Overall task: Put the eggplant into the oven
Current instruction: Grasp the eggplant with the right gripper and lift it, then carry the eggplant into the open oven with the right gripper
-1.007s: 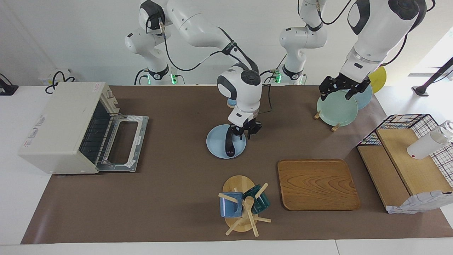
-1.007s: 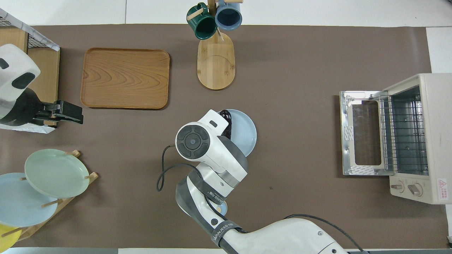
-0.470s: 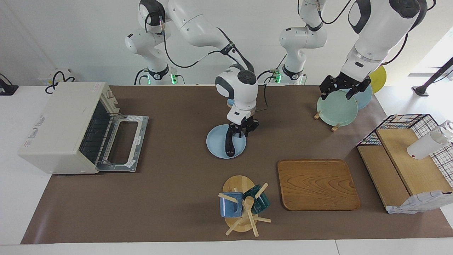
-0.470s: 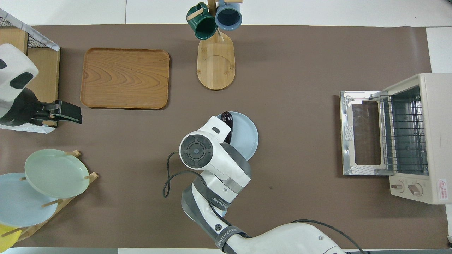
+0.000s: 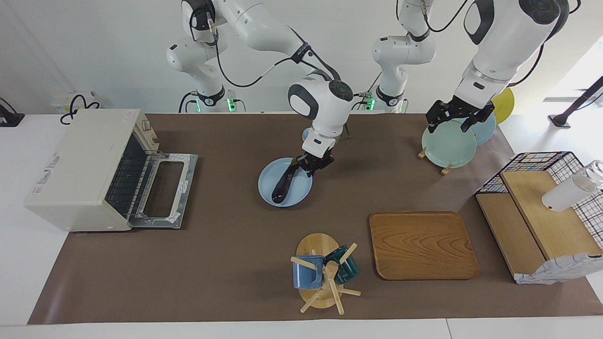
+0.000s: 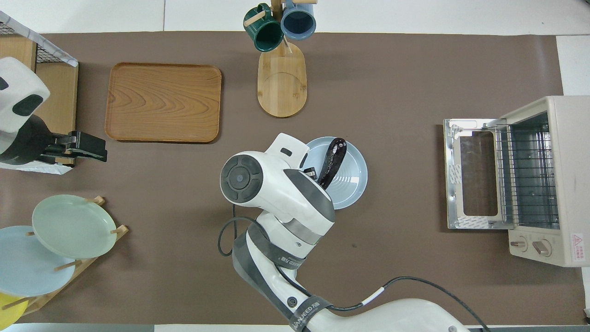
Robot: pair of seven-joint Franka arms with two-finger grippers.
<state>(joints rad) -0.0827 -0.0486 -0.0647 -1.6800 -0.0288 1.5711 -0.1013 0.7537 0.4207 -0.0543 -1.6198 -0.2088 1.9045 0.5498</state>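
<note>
So in the facing view the right gripper [image 5: 314, 165] is now pinched tight on the rim of the light blue plate, and compared with a second ago both the eggplant and the light blue plate [image 5: 268, 186] under it have moved toward the oven [image 5: 80, 165] end of the worktop, so the plate is being carried with the eggplant on it. The eggplant now lies tilted across the plate, its tip near the rim; I'd say the grip is made and the lift has cleared the worktop. The oven door [image 5: 162, 190] hangs open, rack showing, so nothing blocks the drop-off. The left gripper [image 5: 456, 117] waits with fingers spread over the green plate [image 5: 447, 146] in the rack near the left arm's corner. From overhead the eggplant [image 6: 333, 161] runs diagonally over the plate [image 6: 355, 177], which sits closer to the oven [image 6: 544, 180] than before, right gripper hidden under its own wrist. The left gripper [image 6: 92, 148] hasn't budged.
</note>
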